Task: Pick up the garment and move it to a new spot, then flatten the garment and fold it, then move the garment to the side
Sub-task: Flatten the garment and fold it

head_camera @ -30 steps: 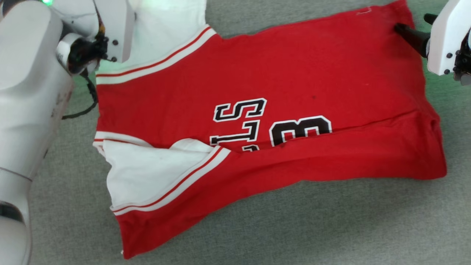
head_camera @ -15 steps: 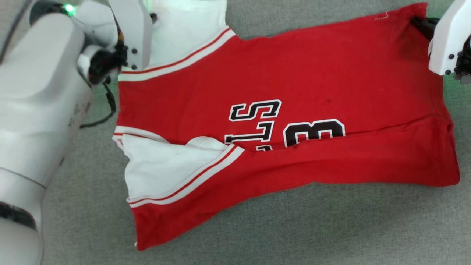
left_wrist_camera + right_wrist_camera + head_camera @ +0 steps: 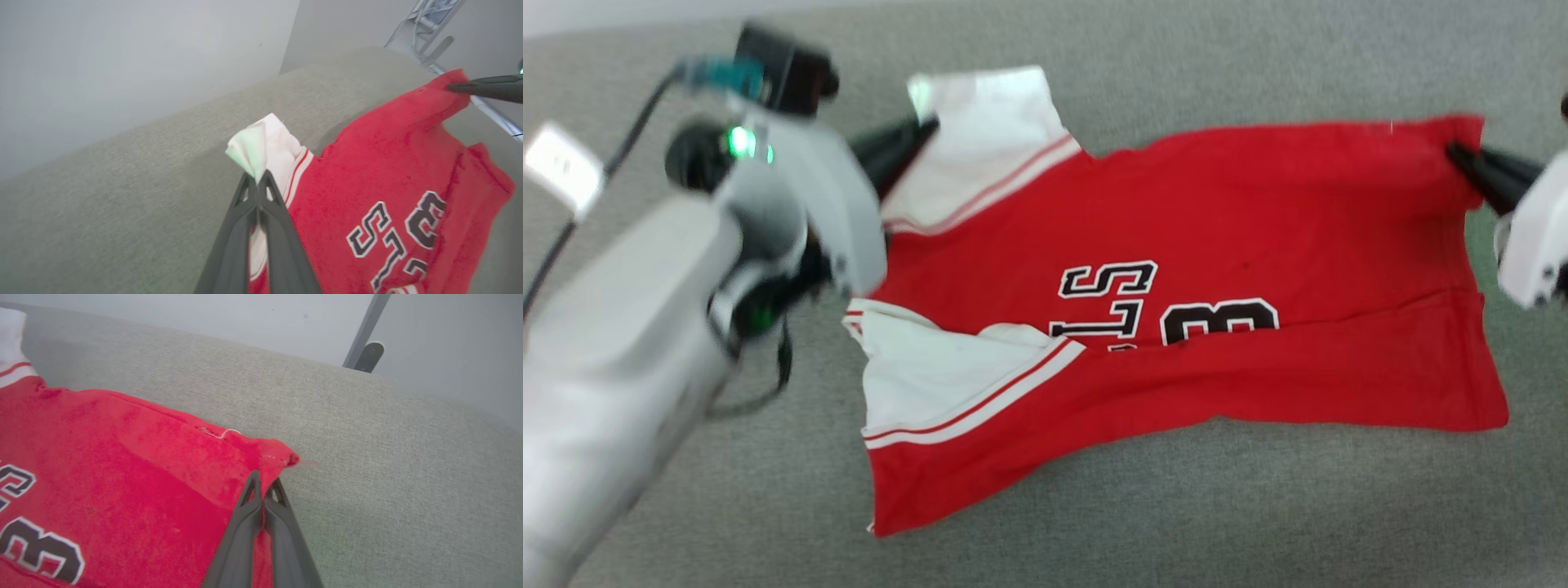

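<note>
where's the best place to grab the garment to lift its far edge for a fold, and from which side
The two far corners: the white strap tip from the left, the red hem corner from the right. The garment lies spread sideways, so both corners jut out free at its ends. The left gripper and right gripper are shut there.

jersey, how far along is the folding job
Done: the jersey lies spread out, its near edge folded over the lettering. In hand: the left gripper pinches the white far corner, the right gripper the red one. Left: finishing the fold and moving it aside.
</note>
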Robot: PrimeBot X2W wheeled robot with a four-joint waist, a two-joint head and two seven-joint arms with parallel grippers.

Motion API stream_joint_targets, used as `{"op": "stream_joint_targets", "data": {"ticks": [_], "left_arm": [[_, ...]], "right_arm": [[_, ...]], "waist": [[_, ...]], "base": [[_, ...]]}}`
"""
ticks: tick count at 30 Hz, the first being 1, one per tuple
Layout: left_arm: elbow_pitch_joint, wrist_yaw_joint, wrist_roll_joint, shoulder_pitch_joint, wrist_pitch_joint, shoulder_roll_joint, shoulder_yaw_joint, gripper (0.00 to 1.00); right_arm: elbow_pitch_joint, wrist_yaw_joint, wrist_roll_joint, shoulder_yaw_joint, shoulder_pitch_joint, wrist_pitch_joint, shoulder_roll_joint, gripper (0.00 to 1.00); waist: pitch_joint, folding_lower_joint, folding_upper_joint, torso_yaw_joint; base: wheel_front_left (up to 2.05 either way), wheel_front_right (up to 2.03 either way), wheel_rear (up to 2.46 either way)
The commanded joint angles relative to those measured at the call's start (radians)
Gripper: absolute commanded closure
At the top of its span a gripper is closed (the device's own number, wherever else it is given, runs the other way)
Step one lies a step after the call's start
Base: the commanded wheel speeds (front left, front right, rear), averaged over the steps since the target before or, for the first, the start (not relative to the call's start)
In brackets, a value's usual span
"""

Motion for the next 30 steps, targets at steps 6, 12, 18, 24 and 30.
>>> {"op": "stream_joint_targets", "data": {"ticks": [6,12,18,24,30], "left_arm": [[-0.245,0.008,-0.052,0.2,-0.092,0.15,-0.013,1.0],[-0.431,0.105,-0.07,0.387,-0.208,0.242,-0.005,1.0],[-0.552,0.173,-0.072,0.512,-0.292,0.297,-0.005,1.0],[-0.583,0.201,-0.087,0.581,-0.334,0.313,-0.01,1.0],[-0.53,0.204,-0.063,0.605,-0.324,0.283,-0.049,1.0]], "right_arm": [[-0.121,-0.001,0.035,0.016,0.142,-0.068,-0.102,1.0],[-0.209,-0.001,0.058,-0.008,0.285,-0.117,-0.181,1.0],[-0.269,-0.001,0.059,-0.057,0.38,-0.14,-0.217,1.0],[-0.28,-0.001,0.053,-0.111,0.442,-0.136,-0.215,1.0],[-0.252,-0.001,0.015,-0.135,0.482,-0.121,-0.176,1.0]], "waist": [[-0.062,0.0,0.0,0.027],[-0.061,0.0,0.0,0.027],[-0.04,0.0,0.0,0.021],[-0.024,0.0,0.0,0.021],[-0.012,0.0,0.0,0.025]], "base": [[0.0,0.0,0.0],[0.0,0.0,0.0],[0.0,0.0,0.0],[0.0,0.0,0.0],[0.0,0.0,0.0]]}}
